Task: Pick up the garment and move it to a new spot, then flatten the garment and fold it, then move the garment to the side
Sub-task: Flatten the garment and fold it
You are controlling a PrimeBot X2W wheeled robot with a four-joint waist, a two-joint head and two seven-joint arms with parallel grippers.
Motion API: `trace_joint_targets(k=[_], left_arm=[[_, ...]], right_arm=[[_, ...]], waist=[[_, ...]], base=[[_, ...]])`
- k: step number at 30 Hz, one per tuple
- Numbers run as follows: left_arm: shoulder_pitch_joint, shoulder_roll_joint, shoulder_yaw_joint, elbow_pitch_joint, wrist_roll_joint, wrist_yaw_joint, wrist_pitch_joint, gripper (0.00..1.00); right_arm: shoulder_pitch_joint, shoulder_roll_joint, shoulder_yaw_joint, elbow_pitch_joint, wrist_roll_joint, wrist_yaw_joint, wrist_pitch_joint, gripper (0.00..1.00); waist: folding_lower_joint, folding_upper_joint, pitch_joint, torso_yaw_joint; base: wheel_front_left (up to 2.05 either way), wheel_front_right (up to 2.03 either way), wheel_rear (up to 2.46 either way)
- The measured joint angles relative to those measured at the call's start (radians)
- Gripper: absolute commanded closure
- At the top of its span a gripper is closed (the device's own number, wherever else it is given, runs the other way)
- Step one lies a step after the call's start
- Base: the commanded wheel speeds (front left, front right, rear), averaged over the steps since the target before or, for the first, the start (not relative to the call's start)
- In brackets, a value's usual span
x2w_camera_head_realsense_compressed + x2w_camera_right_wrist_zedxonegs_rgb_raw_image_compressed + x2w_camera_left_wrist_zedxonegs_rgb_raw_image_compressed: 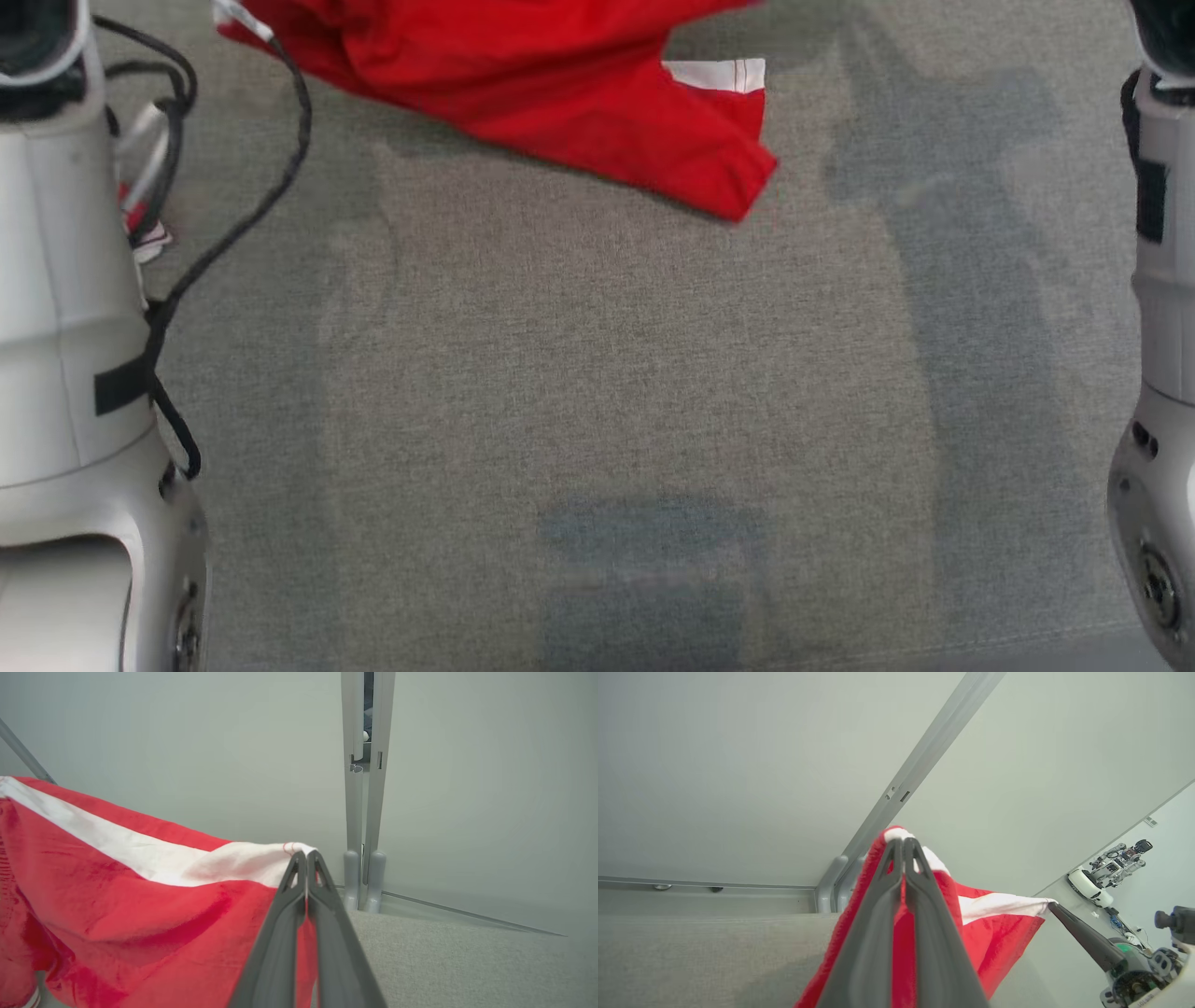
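Observation:
The garment (560,103) is red with a white band and hangs at the top of the head view, its lower corner drooping above the grey surface. In the left wrist view my left gripper (903,844) is shut on a red and white edge of the garment (994,933). In the right wrist view my right gripper (306,856) is shut on the end of the white band, and the garment (117,896) spreads away to the left. The right gripper (1052,905) also shows in the left wrist view, pinching the band's far end, so the cloth is stretched between both grippers.
A grey fabric-covered table (607,420) lies below the garment. My pale forearms stand at the left (65,327) and right (1162,373) edges, with a black cable (233,224) along the left one. A pale wall with a grey post (364,812) is behind. Another robot (1106,872) stands far off.

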Motion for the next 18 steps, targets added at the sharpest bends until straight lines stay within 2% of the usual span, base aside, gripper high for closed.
trace_joint_targets(k=[7,12,13,18], left_arm=[[-0.212,-0.016,0.05,0.008,-0.008,0.009,-0.098,1.0],[-0.362,-0.043,0.088,0.071,-0.01,0.008,-0.245,1.0],[-0.402,-0.051,0.1,0.093,-0.015,0.007,-0.304,1.0],[-0.457,-0.062,0.101,0.141,-0.021,-0.028,-0.419,1.0]], right_arm=[[-0.247,-0.003,0.024,0.117,-0.084,0.0,-0.142,1.0],[-0.441,-0.004,0.047,0.23,-0.178,0.0,-0.315,1.0],[-0.502,-0.001,0.052,0.254,-0.225,0.001,-0.393,1.0],[-0.609,-0.001,0.075,0.311,-0.317,0.001,-0.552,1.0]], waist=[[0.0001,0.0,0.119,-0.019],[0.0002,0.0,0.204,-0.03],[0.0002,0.0,0.226,-0.033],[0.0001,0.0,0.252,-0.039]], base=[[0.0,0.0,0.0],[0.0,0.0,0.0],[0.0,0.0,0.0],[0.0,0.0,0.0]])
